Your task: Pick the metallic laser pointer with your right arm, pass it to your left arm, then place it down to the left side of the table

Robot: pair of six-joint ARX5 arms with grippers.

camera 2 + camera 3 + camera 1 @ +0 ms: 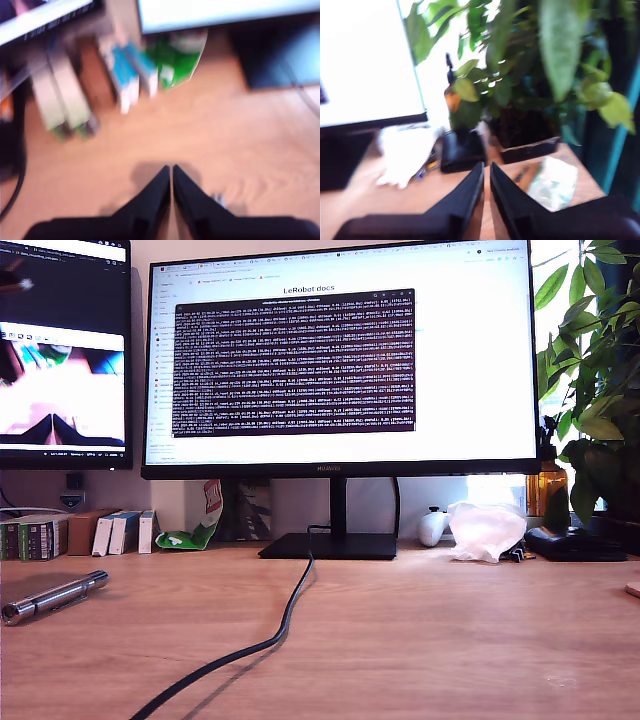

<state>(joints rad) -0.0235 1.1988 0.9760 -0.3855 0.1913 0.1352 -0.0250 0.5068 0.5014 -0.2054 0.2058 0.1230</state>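
The metallic laser pointer (pixel 55 597) is a slim silver ribbed cylinder lying on the wooden table (pixel 430 640) near the exterior view's left edge. No arm shows in the exterior view. In the blurred first wrist view, my first gripper (pixel 171 171) hovers over bare wood with its two black fingers pressed together and nothing between them. A small grey glint (pixel 218 200) beside one finger is too blurred to identify. In the second wrist view, my second gripper (pixel 486 168) is shut and empty above the table near the plant.
A black cable (pixel 270 640) snakes across the table from the monitor stand (pixel 330 543). Small boxes (pixel 60 534) and a green packet (pixel 195 530) line the back at the exterior view's left. A white crumpled bag (pixel 487 530), a black case (pixel 575 543) and a plant (pixel 600 390) stand at its right.
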